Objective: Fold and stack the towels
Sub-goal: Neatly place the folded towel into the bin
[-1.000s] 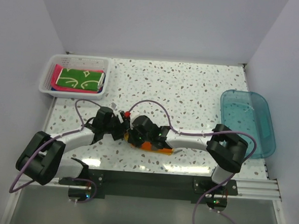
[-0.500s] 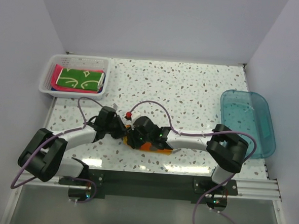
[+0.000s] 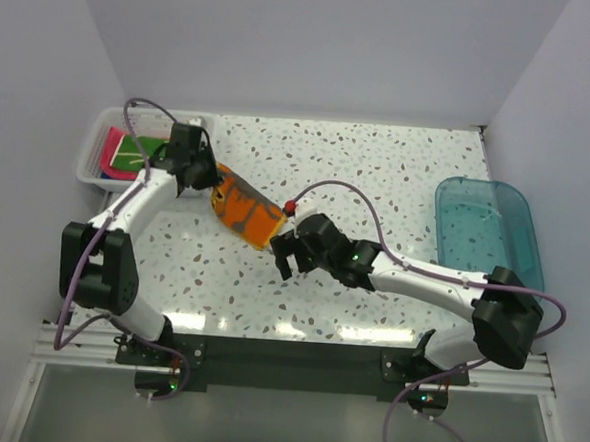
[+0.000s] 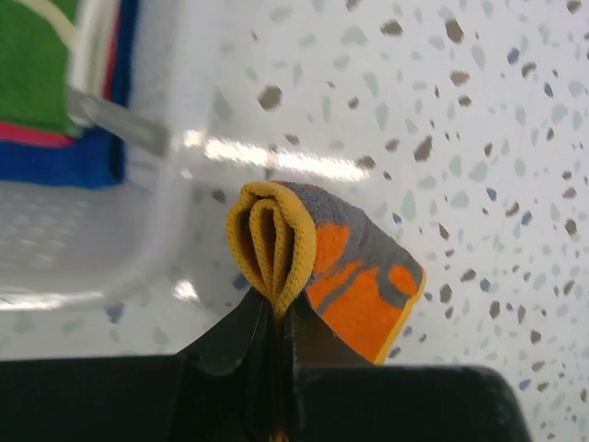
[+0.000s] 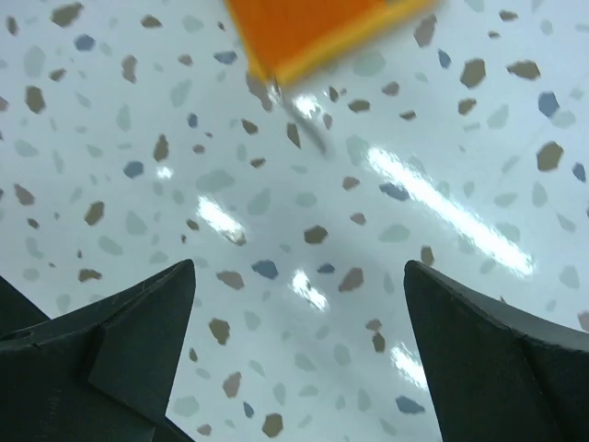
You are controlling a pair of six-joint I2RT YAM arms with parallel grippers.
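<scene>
- Pinching the dark grey and orange towel (image 3: 248, 210) with the left pincer (image 3: 213, 188), jaws pressed together on the bunched, yellow-trimmed edge.
- Seems lifted off the desk (image 3: 398, 177), just to the right of the white basket (image 3: 90, 163), not yet over its rim.
- Long axis of the folded cloth: from the pinched edge down and to the right, so pointing away from the basket.
- Already inside the basket: a green patterned towel (image 3: 131, 154) on top, with a pink towel (image 3: 107, 152) and a blue towel (image 4: 64, 161) showing at the edges under it.
- Right pincer (image 3: 285, 255) spread wide and holding nothing, aimed down at bare desk; only the free orange corner visible at the top of its wrist view, apart from both fingers.
- Deciding relation for the coming move: basket on the left of the left pincer and close, cloth trailing on the opposite side, so probably to be carried leftward over the rim, trailing end last.
- Left arm clearly the nearer one to the stack; right arm well apart from it.
- Possible trouble: loose fold opening, or trailing corner catching on the rim.
</scene>
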